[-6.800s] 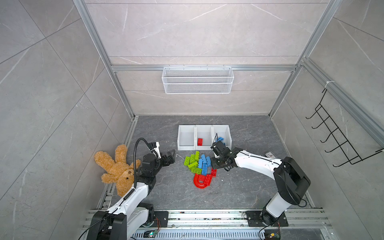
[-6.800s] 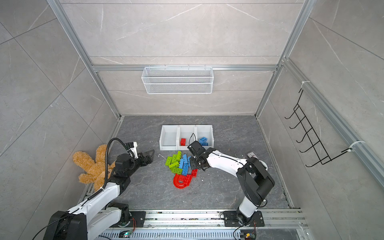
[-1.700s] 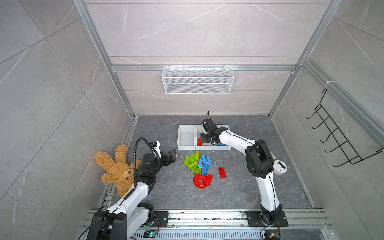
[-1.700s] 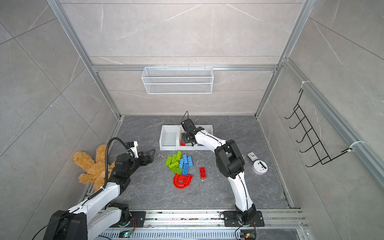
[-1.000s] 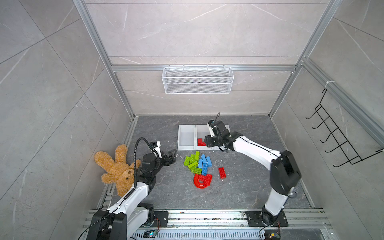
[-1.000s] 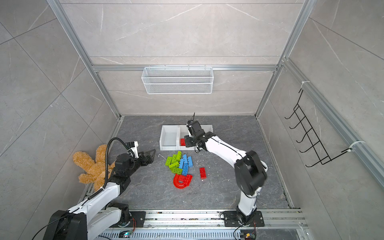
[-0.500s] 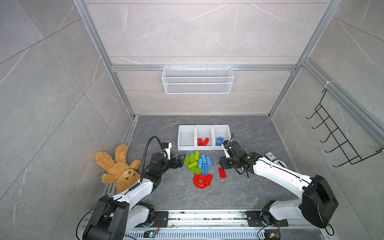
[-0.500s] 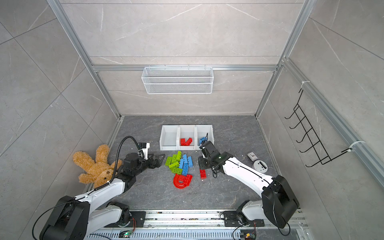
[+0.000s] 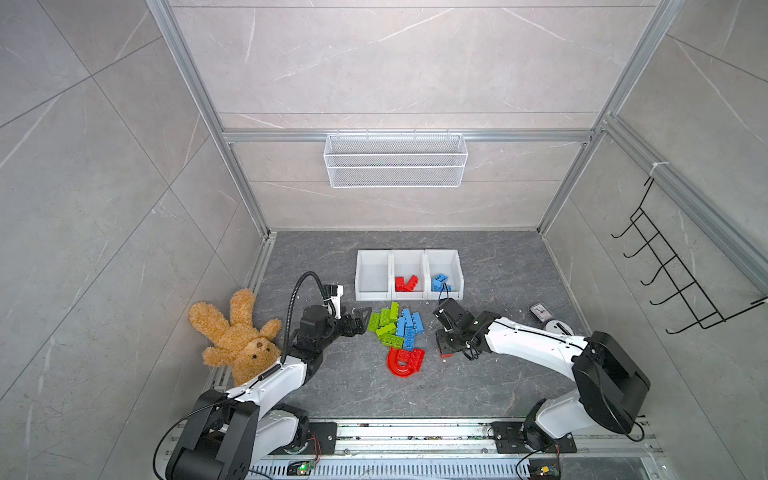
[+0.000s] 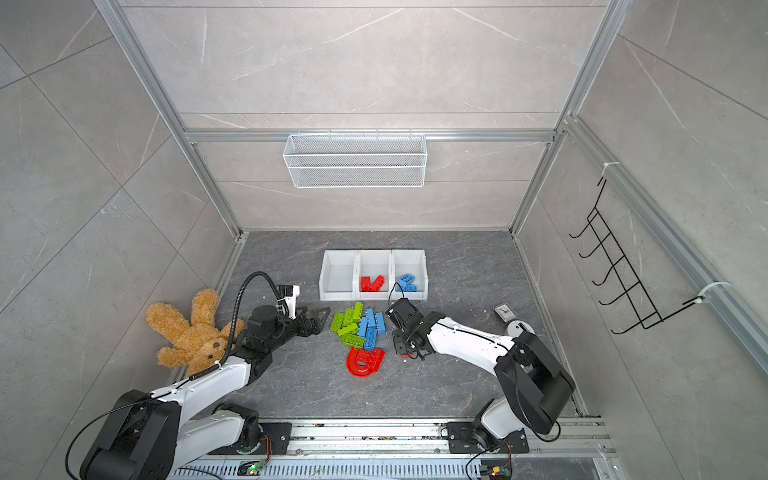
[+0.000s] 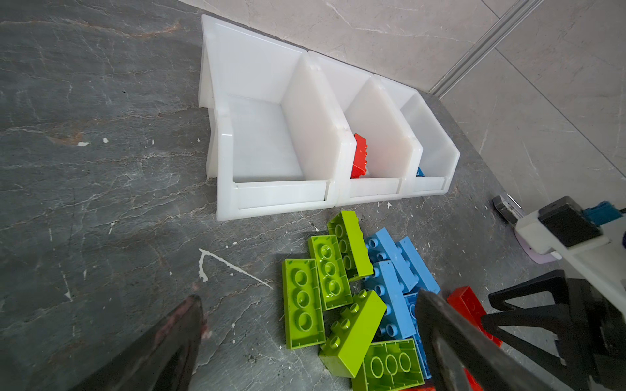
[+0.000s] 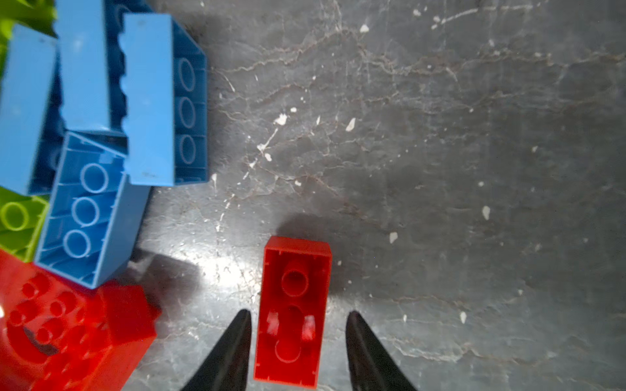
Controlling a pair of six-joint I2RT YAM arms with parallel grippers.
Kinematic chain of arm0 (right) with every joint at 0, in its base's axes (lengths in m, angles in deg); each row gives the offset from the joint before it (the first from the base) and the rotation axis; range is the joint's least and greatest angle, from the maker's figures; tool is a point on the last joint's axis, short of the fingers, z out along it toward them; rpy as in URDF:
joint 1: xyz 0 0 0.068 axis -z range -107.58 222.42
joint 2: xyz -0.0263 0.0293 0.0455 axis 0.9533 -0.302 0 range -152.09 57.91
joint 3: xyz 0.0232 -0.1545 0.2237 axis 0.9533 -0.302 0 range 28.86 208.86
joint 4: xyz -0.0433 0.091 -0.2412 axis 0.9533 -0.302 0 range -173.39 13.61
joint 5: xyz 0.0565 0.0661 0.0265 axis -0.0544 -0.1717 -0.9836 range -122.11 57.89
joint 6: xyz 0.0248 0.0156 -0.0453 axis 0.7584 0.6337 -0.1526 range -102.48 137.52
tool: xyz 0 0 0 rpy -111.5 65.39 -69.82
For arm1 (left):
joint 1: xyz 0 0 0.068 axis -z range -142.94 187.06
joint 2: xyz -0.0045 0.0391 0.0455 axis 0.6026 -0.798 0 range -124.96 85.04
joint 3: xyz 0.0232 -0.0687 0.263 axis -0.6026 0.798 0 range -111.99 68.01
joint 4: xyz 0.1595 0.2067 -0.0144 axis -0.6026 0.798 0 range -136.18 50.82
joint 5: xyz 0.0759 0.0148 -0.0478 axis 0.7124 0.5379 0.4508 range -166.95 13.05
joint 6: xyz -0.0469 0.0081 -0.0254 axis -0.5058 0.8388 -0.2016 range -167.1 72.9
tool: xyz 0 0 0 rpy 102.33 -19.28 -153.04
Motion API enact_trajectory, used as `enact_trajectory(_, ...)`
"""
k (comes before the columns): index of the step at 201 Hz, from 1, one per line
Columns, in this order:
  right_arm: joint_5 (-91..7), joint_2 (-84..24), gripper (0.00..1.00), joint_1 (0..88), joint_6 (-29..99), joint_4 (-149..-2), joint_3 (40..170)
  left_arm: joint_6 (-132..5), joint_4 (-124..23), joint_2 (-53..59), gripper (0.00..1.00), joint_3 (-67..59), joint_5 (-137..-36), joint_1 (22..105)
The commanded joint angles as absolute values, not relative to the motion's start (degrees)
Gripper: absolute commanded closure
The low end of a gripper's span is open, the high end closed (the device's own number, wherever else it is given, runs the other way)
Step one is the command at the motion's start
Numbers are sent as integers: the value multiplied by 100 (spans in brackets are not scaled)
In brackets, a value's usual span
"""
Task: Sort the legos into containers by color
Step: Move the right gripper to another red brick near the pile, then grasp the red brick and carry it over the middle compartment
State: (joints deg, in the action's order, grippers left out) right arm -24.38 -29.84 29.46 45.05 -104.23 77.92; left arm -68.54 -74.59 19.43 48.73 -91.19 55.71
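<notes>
Straddling the red brick (image 12: 294, 281) beside the red arch piece (image 12: 67, 325), we had the right gripper (image 12: 298, 313) parted, its fingers (image 12: 233, 352) flanking the brick's long sides without touching.

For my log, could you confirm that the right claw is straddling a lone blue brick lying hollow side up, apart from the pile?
Not quite: the brick is red, not blue. The right wrist view shows the right claw straddling it, hollow side up, apart from the pile.
</notes>
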Motion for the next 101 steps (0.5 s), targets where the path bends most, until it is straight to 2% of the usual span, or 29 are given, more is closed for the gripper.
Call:
enact_trajectory(1, -2411, -3196, 52, 2891, 4643, -10386, 7703, -6708, -7642, 2072, 1, 4682, -9087, 5586)
enact_trajectory(60, -2477, -3410, 53, 2891, 4547, -10287, 7755, -6731, -7651, 2017, 1, 4661, -9098, 5586)
enact_trajectory(101, -2407, -3525, 59, 2892, 4538, -10303, 7833, -6707, -7598, 2136, 1, 4707, -8928, 5586)
